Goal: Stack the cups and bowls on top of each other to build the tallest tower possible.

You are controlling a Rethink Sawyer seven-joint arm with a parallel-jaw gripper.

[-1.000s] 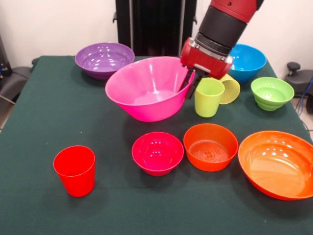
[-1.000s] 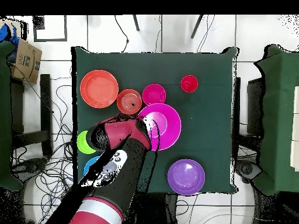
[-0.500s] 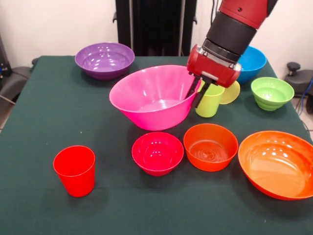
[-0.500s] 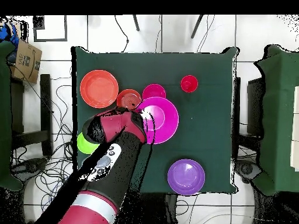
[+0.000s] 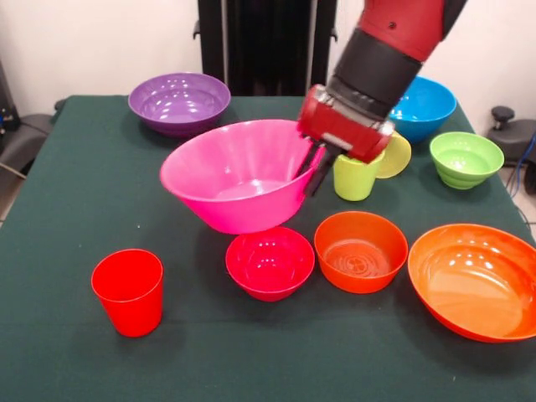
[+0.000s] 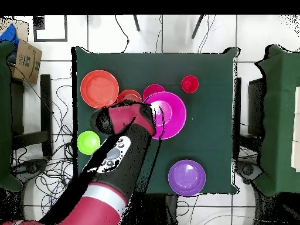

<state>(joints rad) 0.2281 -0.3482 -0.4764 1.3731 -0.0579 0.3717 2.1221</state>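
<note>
The large glossy pink plastic bowl [image 5: 239, 173] hung tilted above the table, its rim pinched between the fingers of the red gripper [image 5: 312, 167] (one inside, one outside). Its base hovered just above the small magenta bowl [image 5: 270, 261]. A lime green tumbler [image 5: 355, 177] stood beside the gripper, a red tumbler [image 5: 128, 291] well apart.

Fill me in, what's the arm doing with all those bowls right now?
The gripper is shut on the rim of the large pink bowl and holds it tilted in the air, above the small magenta bowl. Nothing is stacked yet: the red cup, purple bowl and large orange bowl sit apart on the table.
</note>
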